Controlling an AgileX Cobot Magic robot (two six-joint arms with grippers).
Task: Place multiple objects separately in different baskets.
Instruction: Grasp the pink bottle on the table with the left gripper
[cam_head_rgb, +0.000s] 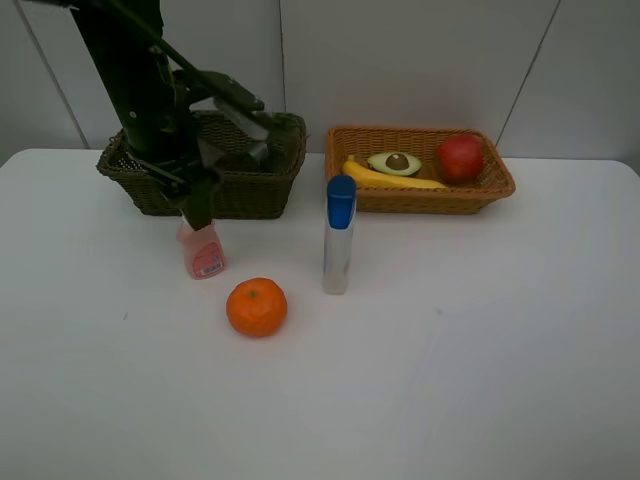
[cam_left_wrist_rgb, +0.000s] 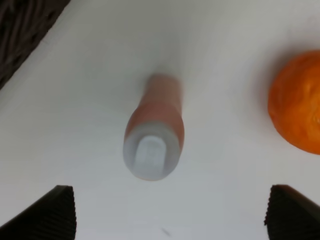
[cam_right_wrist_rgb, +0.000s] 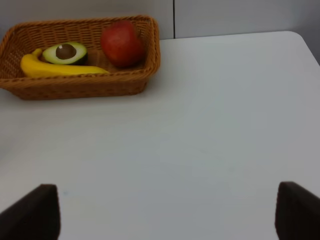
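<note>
Your left gripper (cam_left_wrist_rgb: 170, 215): open above the pink bottle (cam_left_wrist_rgb: 152, 135), before the dark basket (cam_head_rgb: 250, 190) at the far edge of the worktop (cam_head_rgb: 480, 350); orange (cam_head_rgb: 256, 306) and tube (cam_head_rgb: 338, 235) nearby. Your right gripper (cam_right_wrist_rgb: 167, 215): open, empty; light basket (cam_head_rgb: 420, 200) holds banana (cam_head_rgb: 390, 180), avocado (cam_head_rgb: 395, 162), apple (cam_head_rgb: 460, 157).

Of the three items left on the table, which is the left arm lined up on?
The pink white-capped bottle, standing upright and centred beneath the open left jaws. The orange sits off to one side; the blue-capped tube stands farther off.
</note>
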